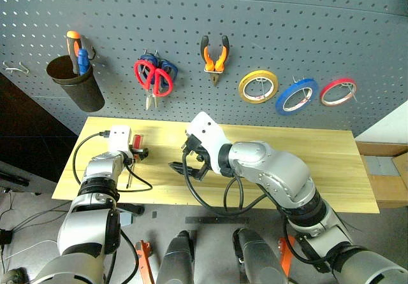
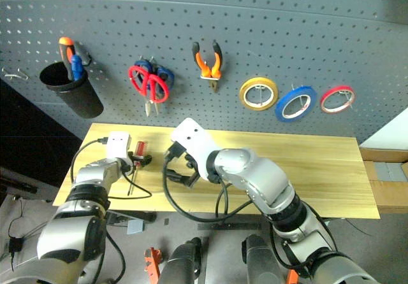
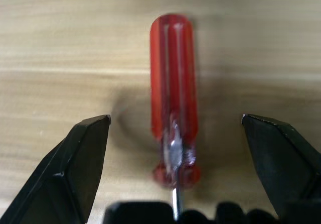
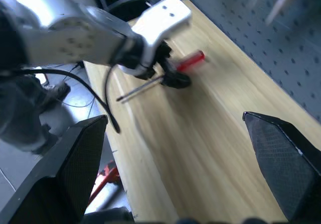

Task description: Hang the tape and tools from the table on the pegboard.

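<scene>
1. We face the pegboard, a dark grey perforated panel whose hooks keep each item off the worktop. The red-handled scissors, the orange-and-black pliers and the blue tape roll already hang there. The blue roll sits between a yellow roll and a red roll, and blue-handled scissors hang just behind the red pair.

2. The worktop lies below the board, pale wood, and carries one loose tool, so we judge the task nearly finished.

3. Our right gripper hovers over the middle of the worktop with its fingers spread wide and nothing between them. We read it as standing by, out of the other arm's way.

4. Our left gripper is lowered at the worktop's left end, its fingers apart on either side of the handle, not touching it. That straddle suits a pinch across the handle.

5. The red-handled screwdriver lies flat on the worktop. Its shaft runs back toward the wrist and its handle points toward the pegboard.

6. A black cup at the board's left already holds other screwdrivers, so we judge it the likely destination.
</scene>
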### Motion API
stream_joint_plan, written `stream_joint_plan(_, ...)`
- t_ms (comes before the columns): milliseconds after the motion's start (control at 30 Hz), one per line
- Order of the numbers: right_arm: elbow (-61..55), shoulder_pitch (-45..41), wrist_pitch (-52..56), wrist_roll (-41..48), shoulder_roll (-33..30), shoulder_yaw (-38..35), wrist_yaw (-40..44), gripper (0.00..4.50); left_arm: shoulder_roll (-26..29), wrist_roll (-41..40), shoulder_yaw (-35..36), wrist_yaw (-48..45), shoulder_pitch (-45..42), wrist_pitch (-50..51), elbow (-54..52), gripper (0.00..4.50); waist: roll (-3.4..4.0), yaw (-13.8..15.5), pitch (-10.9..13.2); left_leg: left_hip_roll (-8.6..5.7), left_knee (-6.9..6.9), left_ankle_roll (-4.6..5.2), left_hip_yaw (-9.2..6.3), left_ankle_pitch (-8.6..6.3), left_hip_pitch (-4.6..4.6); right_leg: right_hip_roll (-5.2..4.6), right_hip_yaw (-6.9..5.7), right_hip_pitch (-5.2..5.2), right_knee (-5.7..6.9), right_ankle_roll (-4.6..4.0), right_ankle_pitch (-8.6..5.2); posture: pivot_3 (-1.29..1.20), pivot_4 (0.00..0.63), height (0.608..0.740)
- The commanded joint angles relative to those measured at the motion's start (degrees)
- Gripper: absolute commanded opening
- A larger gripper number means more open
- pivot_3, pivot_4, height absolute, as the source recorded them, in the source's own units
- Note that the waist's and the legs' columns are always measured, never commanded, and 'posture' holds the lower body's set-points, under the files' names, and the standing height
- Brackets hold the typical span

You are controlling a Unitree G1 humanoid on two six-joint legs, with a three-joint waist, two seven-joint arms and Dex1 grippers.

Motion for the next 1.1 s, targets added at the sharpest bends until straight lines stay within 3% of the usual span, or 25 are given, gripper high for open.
stream_joint_plan(33, -3.1, -1.4, -1.1, -0.4, -0.1, 0.8, 0.6, 4.5, -0.2, 0.8, -0.6, 0.4, -0.2, -1.8, 2.5, 3.98, 0.0, -0.1, 0.0, 0.0, 0.0, 0.0, 0.0, 0.0, 0.0, 0.0, -0.01, 0.0, 0.01, 0.0, 0.0, -0.13, 0.327, 0.74)
stream_joint_plan(333, -2.5, -2.8, -2.5, -1.4, -0.8, -0.1, 1.2, 4.5, 1.3, -1.7, 1.8, 0.6, 5.5, -2.1, -5.7, 0.97, 0.0, -0.2, 0.0, 0.04, -0.02, -0.01, -0.03, 0.01, 0.0, -0.01, -0.03, -0.01, 0.01, -0.01, 0.0, -0.12, 0.298, 0.74)
stream_joint_plan(367, -2.3, -3.1, -2.7, -1.4, -0.6, -0.4, 1.3, 4.5, 1.6, -2.2, 2.6, 1.1, 6.8, -1.6, -8.1, 0.85, 0.0, -0.3, 0.0, 0.04, -0.03, -0.01, -0.04, 0.01, 0.0, -0.01, -0.05, -0.01, 0.01, -0.01, 0.0, -0.12, 0.296, 0.74)
stream_joint_plan(500, -1.5, -4.0, -3.7, -1.5, -0.5, -1.9, 1.6, 4.5, 1.6, -3.9, 5.4, 2.9, 12.5, -1.7, -20.5, 0.85, 0.0, -0.3, 0.0, 0.09, -0.03, -0.01, -0.13, 0.01, 0.0, -0.04, -0.05, -0.03, 0.01, -0.01, 0.0, -0.11, 0.284, 0.74)
stream_joint_plan(600, -2.6, -4.6, -5.0, -1.2, -2.1, -3.8, 3.2, 4.5, 0.3, -6.5, 7.7, 2.9, 20.0, -1.7, -39.6, 0.85, -0.01, 0.0, 0.0, 0.38, -0.03, -0.03, -0.21, 0.02, -0.04, -0.17, -0.07, -0.03, -0.01, -0.02, 0.01, -0.1, 0.27, 0.74)
stream_joint_plan(733, -4.3, -4.9, -7.8, -0.5, -4.1, -6.0, 5.9, 4.5, -2.1, -7.9, 9.0, 4.9, 26.1, -1.9, -54.1, 0.85, -0.02, 0.6, 0.0, 0.38, -0.04, -0.09, -0.2, 0.03, -0.08, -0.36, -0.12, -0.01, -0.1, -0.03, 0.01, -0.07, 0.249, 0.74)
stream_joint_plan(1100, -4.4, -6.0, -21.4, -0.2, -8.4, -8.3, 14.6, 4.5, -3.5, -7.5, 6.2, 3.5, 28.2, -7.4, -72.2, 0.85, -0.14, 0.8, -0.2, -0.03, -0.04, -0.15, -0.1, 0.08, -0.08, -0.14, -0.17, 0.0, -0.04, -0.03, 0.01, -0.05, 0.189, 0.74)
